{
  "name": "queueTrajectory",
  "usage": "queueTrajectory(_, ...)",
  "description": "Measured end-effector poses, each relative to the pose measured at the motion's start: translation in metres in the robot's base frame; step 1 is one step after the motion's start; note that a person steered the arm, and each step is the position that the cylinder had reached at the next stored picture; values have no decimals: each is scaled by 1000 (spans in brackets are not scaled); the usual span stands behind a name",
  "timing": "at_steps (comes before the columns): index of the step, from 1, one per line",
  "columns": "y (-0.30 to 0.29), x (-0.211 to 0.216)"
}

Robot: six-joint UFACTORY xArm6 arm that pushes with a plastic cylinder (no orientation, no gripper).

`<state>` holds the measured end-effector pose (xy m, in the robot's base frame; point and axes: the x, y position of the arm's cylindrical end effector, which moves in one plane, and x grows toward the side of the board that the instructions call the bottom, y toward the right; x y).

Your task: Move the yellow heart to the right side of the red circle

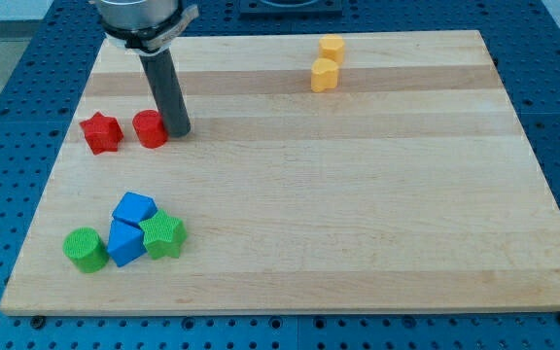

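Note:
The yellow heart [325, 75] lies near the view's top, right of centre, touching or nearly touching a yellow hexagon-like block [332, 47] just above it. The red circle [149, 128] sits at the view's left. My tip [179, 132] rests right against the red circle's right side, far to the left of the yellow heart. A red star [101, 132] lies just left of the red circle.
A cluster at the view's bottom left holds a green circle [86, 250], two blue blocks [133, 208] [124, 243] and a green star [163, 235]. The wooden board [358, 194] sits on a blue perforated table.

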<state>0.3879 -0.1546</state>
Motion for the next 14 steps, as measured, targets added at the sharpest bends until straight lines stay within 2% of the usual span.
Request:
queueTrajectory(1,-2,0)
queueTrajectory(2,25,0)
queueTrajectory(3,56,-9)
queueTrajectory(5,74,-34)
queueTrajectory(7,188,-35)
queueTrajectory(9,254,-71)
queueTrajectory(11,255,-116)
queueTrajectory(14,224,-113)
